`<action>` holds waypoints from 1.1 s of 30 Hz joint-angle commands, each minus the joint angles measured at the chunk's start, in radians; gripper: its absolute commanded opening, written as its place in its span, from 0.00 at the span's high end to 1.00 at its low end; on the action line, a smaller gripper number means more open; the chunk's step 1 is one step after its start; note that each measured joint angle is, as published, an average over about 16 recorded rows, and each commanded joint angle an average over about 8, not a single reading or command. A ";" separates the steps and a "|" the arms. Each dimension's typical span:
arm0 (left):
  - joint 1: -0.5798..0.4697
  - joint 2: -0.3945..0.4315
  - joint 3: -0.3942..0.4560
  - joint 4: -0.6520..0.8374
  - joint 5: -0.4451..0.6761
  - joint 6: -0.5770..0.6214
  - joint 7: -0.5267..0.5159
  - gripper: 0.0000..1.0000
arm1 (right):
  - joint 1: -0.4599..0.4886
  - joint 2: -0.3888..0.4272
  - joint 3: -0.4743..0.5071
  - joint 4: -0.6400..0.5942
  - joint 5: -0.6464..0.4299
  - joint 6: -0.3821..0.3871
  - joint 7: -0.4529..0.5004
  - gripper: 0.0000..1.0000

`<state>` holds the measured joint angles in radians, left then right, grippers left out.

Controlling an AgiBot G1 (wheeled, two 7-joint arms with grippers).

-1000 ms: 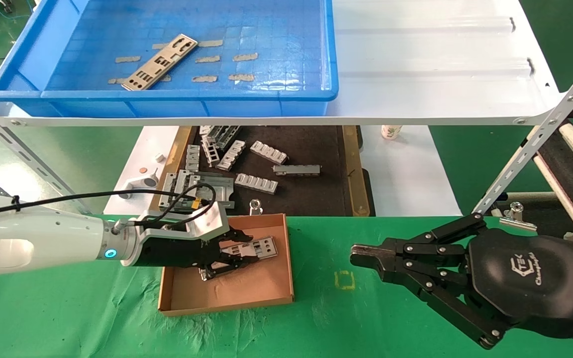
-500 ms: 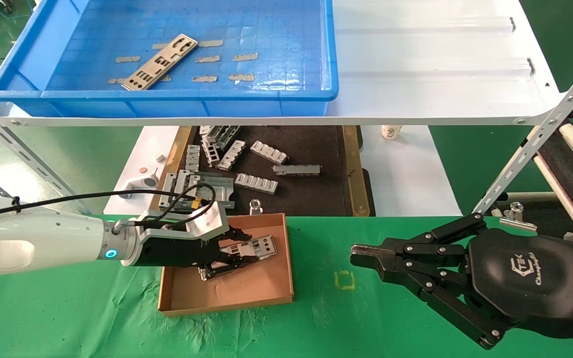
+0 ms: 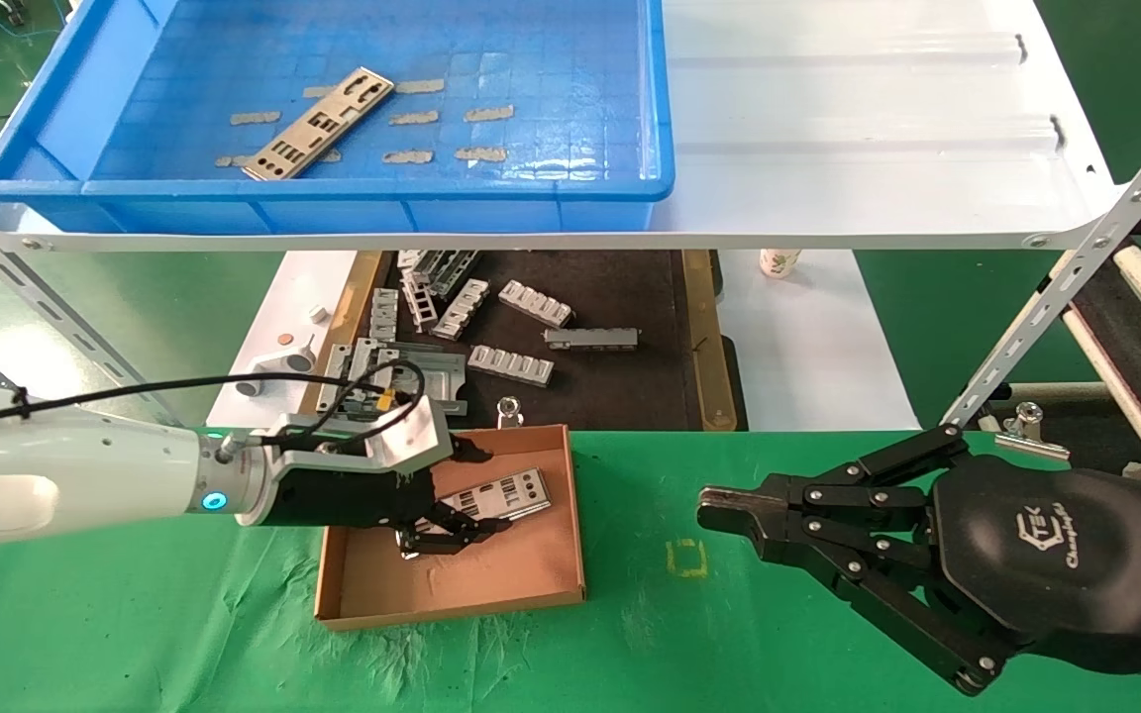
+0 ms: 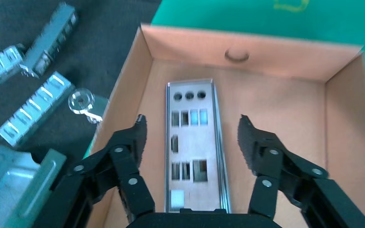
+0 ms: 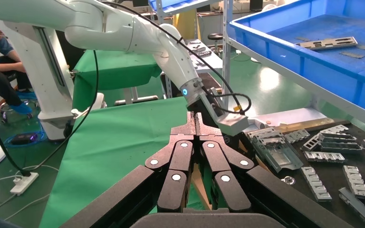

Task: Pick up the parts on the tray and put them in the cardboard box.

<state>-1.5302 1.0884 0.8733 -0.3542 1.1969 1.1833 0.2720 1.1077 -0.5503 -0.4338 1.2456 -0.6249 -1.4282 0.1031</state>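
A silver plate (image 3: 503, 492) lies flat on the floor of the cardboard box (image 3: 531, 594) on the green cloth; it also shows in the left wrist view (image 4: 196, 147). My left gripper (image 3: 476, 493) is open over the box (image 4: 275, 57), its fingers (image 4: 138, 137) either side of the plate and apart from it. Another silver plate (image 3: 318, 124) lies in the blue tray (image 3: 491, 188) on the white shelf, and shows in the right wrist view (image 5: 330, 43). My right gripper (image 3: 719, 507) is shut and empty, parked over the cloth right of the box.
A black tray (image 3: 630, 297) with several grey ribbed brackets (image 3: 511, 364) sits below the shelf, behind the box. A slanted metal shelf strut (image 3: 1066, 287) stands at the right. A yellow square mark (image 3: 686, 558) is on the cloth.
My left gripper has let go of the plate, which now lies flat in the box. The gripper has drawn back a little to the left. The right arm has not moved.
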 commanded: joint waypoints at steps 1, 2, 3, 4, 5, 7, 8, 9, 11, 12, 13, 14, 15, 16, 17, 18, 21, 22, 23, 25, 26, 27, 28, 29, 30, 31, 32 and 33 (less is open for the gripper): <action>-0.002 -0.005 -0.004 -0.006 -0.007 0.009 0.001 0.00 | 0.000 0.000 0.000 0.000 0.000 0.000 0.000 0.94; -0.004 -0.011 -0.009 -0.011 -0.016 0.024 -0.004 0.00 | 0.000 0.000 0.000 0.000 0.000 0.000 0.000 0.81; -0.006 -0.017 -0.013 -0.016 -0.024 0.038 -0.008 0.00 | 0.000 0.000 0.000 0.000 0.000 0.000 0.000 0.69; -0.008 -0.023 -0.015 -0.021 -0.029 0.051 -0.011 0.00 | 0.000 0.000 0.000 0.000 0.000 0.000 0.000 0.56; -0.010 -0.030 -0.020 -0.028 -0.038 0.063 -0.015 0.00 | 0.000 0.000 0.000 0.000 0.000 0.000 0.000 0.44; -0.010 -0.040 -0.026 -0.038 -0.049 0.084 -0.021 0.00 | 0.000 0.000 0.000 0.000 0.000 0.000 0.000 0.19; -0.008 -0.045 -0.031 -0.045 -0.056 0.092 -0.026 0.00 | 0.000 0.000 0.000 0.000 0.000 0.000 0.000 0.07; -0.005 -0.051 -0.036 -0.053 -0.062 0.098 -0.030 0.00 | 0.000 0.000 0.000 0.000 0.000 0.000 0.000 0.00; 0.004 -0.061 -0.048 -0.074 -0.073 0.106 -0.039 0.00 | 0.000 0.000 0.000 0.000 0.000 0.000 0.000 0.00; 0.011 -0.067 -0.057 -0.085 -0.081 0.110 -0.046 0.00 | 0.000 0.000 0.000 0.000 0.000 0.000 0.000 0.00; 0.018 -0.073 -0.065 -0.096 -0.087 0.114 -0.053 0.00 | 0.000 0.000 0.000 0.000 0.000 0.000 0.000 0.00; 0.026 -0.080 -0.074 -0.111 -0.094 0.117 -0.060 0.00 | 0.000 0.000 0.000 0.000 0.000 0.000 0.000 0.00; 0.034 -0.087 -0.084 -0.126 -0.100 0.121 -0.067 0.00 | 0.000 0.000 0.000 0.000 0.000 0.000 0.000 0.00; 0.042 -0.094 -0.093 -0.141 -0.107 0.124 -0.074 0.00 | 0.000 0.000 0.000 0.000 0.000 0.000 0.000 0.00; 0.050 -0.102 -0.103 -0.156 -0.114 0.128 -0.082 0.00 | 0.000 0.000 0.000 0.000 0.000 0.000 0.000 0.00; 0.057 -0.109 -0.112 -0.171 -0.121 0.131 -0.089 0.00 | 0.000 0.000 0.000 0.000 0.000 0.000 0.000 0.00; 0.081 -0.131 -0.140 -0.216 -0.141 0.142 -0.111 0.00 | 0.000 0.000 0.000 0.000 0.000 0.000 0.000 0.00; 0.088 -0.138 -0.150 -0.230 -0.148 0.146 -0.118 0.00 | 0.000 0.000 0.000 0.000 0.000 0.000 0.000 0.00; 0.096 -0.145 -0.159 -0.245 -0.155 0.149 -0.125 0.00 | 0.000 0.000 0.000 0.000 0.000 0.000 0.000 0.00; 0.112 -0.159 -0.178 -0.275 -0.168 0.156 -0.140 0.00 | 0.000 0.000 0.000 0.000 0.000 0.000 0.000 0.00; 0.120 -0.167 -0.188 -0.290 -0.175 0.160 -0.147 0.00 | 0.000 0.000 0.000 0.000 0.000 0.000 0.000 0.00; 0.128 -0.174 -0.197 -0.305 -0.182 0.163 -0.155 0.00 | 0.000 0.000 0.000 0.000 0.000 0.000 0.000 0.00; 0.135 -0.181 -0.206 -0.319 -0.188 0.167 -0.162 0.00 | 0.000 0.000 0.000 0.000 0.000 0.000 0.000 0.00; 0.143 -0.188 -0.216 -0.335 -0.195 0.170 -0.169 0.00 | 0.000 0.000 0.000 0.000 0.000 0.000 0.000 0.00; 0.151 -0.196 -0.225 -0.350 -0.202 0.174 -0.176 0.00 | 0.000 0.000 0.000 0.000 0.000 0.000 0.000 0.00; 0.159 -0.203 -0.235 -0.364 -0.209 0.177 -0.183 0.00 | 0.000 0.000 0.000 0.000 0.000 0.000 0.000 0.00; 0.167 -0.210 -0.244 -0.379 -0.216 0.181 -0.191 0.00 | 0.000 0.000 0.000 0.000 0.000 0.000 0.000 0.00; 0.175 -0.217 -0.254 -0.394 -0.222 0.185 -0.198 0.00 | 0.000 0.000 0.000 0.000 0.000 0.000 0.000 0.00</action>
<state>-1.3558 0.8714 0.6197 -0.7482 0.9746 1.3679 0.0740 1.1077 -0.5503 -0.4338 1.2456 -0.6248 -1.4282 0.1031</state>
